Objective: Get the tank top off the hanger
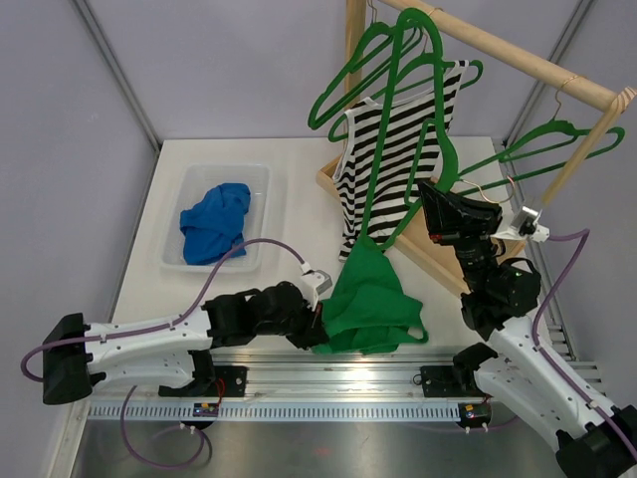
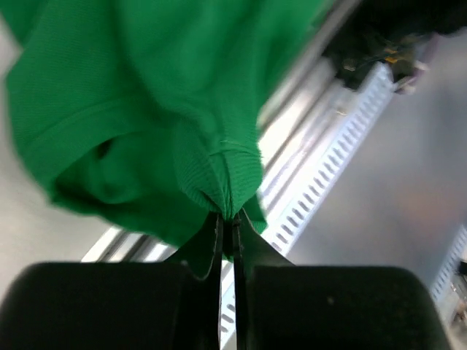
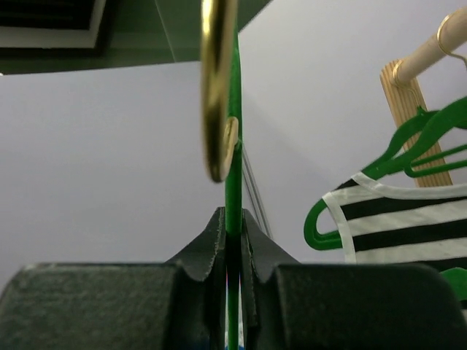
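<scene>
Tank top (image 1: 373, 299), the green one, is bunched on the near middle of the table (image 1: 289, 159), just in front of the rail between my two bases. Its narrow upper end rises toward the lower tip of the green hanger (image 1: 445, 149); whether a strap is looped on there I cannot tell. My left gripper (image 1: 321, 331) is clenched on the garment's near left edge. The left wrist view shows the fingers pressed together with a ribbed fold of green cloth (image 2: 146, 109) pinched between them (image 2: 228, 222).

My right gripper (image 1: 430, 194) is raised on the right and grasps the hanger. From that wrist, the jaws (image 3: 233, 219) are clamped on a thin green bar (image 3: 233, 175), with a blurred gold-coloured piece (image 3: 217, 87) just above.

A black-and-white striped top (image 1: 398, 129) hangs behind from the wooden rail (image 1: 498, 50). A blue cloth (image 1: 214, 221) lies in a clear bin (image 1: 261, 174) at far left.
</scene>
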`<state>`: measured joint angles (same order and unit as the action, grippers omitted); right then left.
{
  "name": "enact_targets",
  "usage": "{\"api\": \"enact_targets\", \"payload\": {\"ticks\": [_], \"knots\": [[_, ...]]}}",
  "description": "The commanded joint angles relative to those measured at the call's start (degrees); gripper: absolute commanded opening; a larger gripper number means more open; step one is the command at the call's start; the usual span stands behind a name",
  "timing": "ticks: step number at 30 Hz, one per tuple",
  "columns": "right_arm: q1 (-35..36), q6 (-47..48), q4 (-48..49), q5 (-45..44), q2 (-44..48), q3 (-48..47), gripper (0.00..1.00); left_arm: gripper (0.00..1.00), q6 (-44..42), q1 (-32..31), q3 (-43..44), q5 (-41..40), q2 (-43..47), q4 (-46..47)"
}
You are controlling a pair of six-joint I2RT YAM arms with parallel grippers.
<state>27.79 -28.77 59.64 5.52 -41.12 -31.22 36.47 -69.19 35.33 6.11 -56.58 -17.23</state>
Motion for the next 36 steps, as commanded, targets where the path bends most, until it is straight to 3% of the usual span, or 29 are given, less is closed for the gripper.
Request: {"api": "enact_targets", "payload": {"ticks": [1,2,3,5,6,7,8,9,10,12,13,19,24,32,36], "knots": [[0.1,0.4,-10.1,-3.1,3.4,-8.5,0.00,0.00,4.7,0.0,3.9,-14.9,-1.8,-7.7],[0.1,0.4,-31.4,-3.9,3.9,-12.9,0.00,0.00,7.6,0.0,5.3,-21.9,-1.5,-10.4],[0.1,0.5,-40.4,-4.5,3.7,-21.6,0.00,0.00,8.9,0.0,5.8,-24.8,-1.0,-15.1],[0.1,2.8,-55.8,-3.1,2.2,-27.4,0.00,0.00,10.4,0.0,7.2,-29.7,1.6,-18.2],[0.1,2.9,-59.1,-2.5,2.0,-30.7,0.00,0.03,10.3,0.0,7.7,-30.4,2.7,-20.2],[0.1,3.3,-65.4,-3.1,2.4,-31.7,0.00,0.15,10.0,0.0,8.4,-31.5,4.2,-21.3],[0.1,3.4,-65.4,-3.8,2.7,-32.8,0.00,0.21,9.7,0.0,9.1,-32.1,5.0,-22.4],[0.1,3.7,-71.4,-5.2,3.2,-34.8,0.00,0.28,9.4,0.0,10.8,-32.8,5.5,-24.8],[0.1,4.1,-74.6,-7.6,3.2,-36.2,0.00,0.44,9.0,0.0,11.6,-33.3,6.6,-26.2],[0.1,3.6,-85.4,-13.4,3.0,-40.5,0.00,0.62,7.6,0.0,13.0,-33.7,7.7,-29.5],[0.1,3.0,-88.6,-15.2,2.5,-41.9,0.00,0.75,7.1,0.0,14.0,-33.8,8.5,-30.4],[0.1,-1.7,-106.3,-26.3,0.7,-50.1,0.00,0.99,0.7,-0.1,17.1,-29.6,15.1,-33.9],[0.1,-5.9,-114.6,-35.1,0.3,-54.9,0.00,0.99,-5.6,0.0,17.3,-28.4,18.9,-32.6],[0.2,-10.0,-122.6,-35.8,-1.1,-59.7,0.00,0.99,-8.1,0.0,15.9,-26.1,18.2,-29.4],[0.1,-7.8,-125.5,-35.7,-9.7,-66.0,0.00,0.99,-8.3,0.0,15.3,-25.1,20.3,-28.8]]}}
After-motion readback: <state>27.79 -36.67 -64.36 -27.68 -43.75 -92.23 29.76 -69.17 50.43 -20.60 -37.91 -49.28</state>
